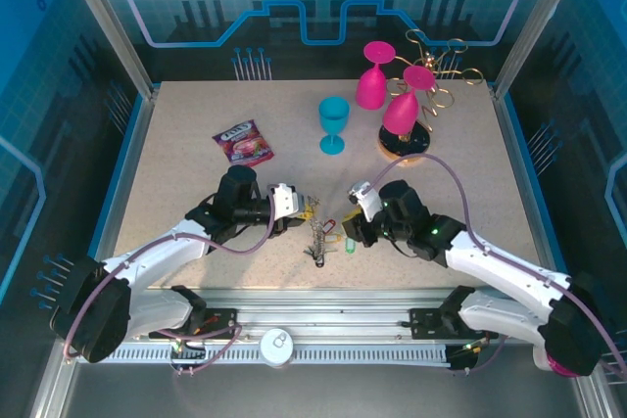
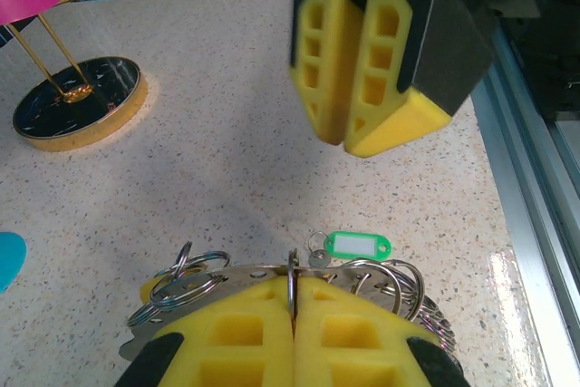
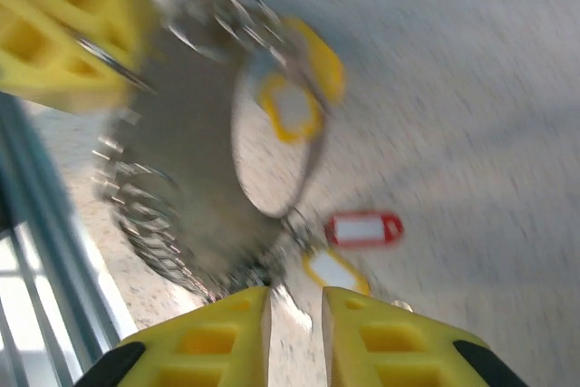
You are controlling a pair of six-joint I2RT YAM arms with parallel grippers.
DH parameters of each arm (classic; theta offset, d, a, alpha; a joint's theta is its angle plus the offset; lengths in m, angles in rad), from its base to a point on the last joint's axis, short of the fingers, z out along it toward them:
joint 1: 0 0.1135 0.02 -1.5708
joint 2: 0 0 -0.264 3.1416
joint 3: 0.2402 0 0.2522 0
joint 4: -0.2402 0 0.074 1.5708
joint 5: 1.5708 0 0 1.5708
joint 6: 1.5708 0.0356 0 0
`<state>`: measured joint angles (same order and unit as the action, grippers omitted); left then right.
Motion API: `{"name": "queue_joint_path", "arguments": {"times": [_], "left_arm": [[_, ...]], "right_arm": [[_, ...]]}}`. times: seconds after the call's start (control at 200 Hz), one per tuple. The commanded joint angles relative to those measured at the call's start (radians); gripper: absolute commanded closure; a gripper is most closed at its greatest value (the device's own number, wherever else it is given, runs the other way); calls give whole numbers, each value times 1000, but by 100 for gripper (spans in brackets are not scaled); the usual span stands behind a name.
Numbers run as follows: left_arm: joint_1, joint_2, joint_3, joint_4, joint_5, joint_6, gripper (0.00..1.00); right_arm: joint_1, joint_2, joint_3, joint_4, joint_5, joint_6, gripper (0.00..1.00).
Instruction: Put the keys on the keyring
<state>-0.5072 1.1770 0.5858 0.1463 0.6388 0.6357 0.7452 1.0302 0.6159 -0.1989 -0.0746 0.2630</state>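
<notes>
Yellow-padded left gripper (image 2: 294, 301) pinches the keyring (image 1: 318, 238); right gripper (image 3: 296, 301), jaws narrowly parted and empty, hovers at its three o'clock.

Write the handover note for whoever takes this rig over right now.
Left gripper: shut on the keyring.
Right gripper: jaws slightly apart, empty, facing the ring.
Keys: green tag on the table beside the ring; yellow tag and red tag close by.
Done: ring gripped.
Left: blur hides which keys are threaded; check, then thread loose ones.
</notes>
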Motion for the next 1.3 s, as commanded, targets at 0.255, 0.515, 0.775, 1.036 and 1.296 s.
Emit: {"name": "queue_joint_path", "arguments": {"times": [0.255,0.515,0.775,1.036,1.296], "left_arm": [[-8,-11,-20,18,-22,33,100],[-12,-9,-18,21,-11,32,100],[-12,-7,-17,18,-12,35,100],[-14,-3,-15,18,-10,36,100],[-12,-2,-15,16,-10,36,100]], "right_arm": [[21,278,153,-339,149,498,69],[-79,420,218,-262,67,161,66],[-165,533,256,-243,-138,124,67],[-172,596,258,-227,-171,134,67],[-169,632,296,-221,-193,138,72]]}}
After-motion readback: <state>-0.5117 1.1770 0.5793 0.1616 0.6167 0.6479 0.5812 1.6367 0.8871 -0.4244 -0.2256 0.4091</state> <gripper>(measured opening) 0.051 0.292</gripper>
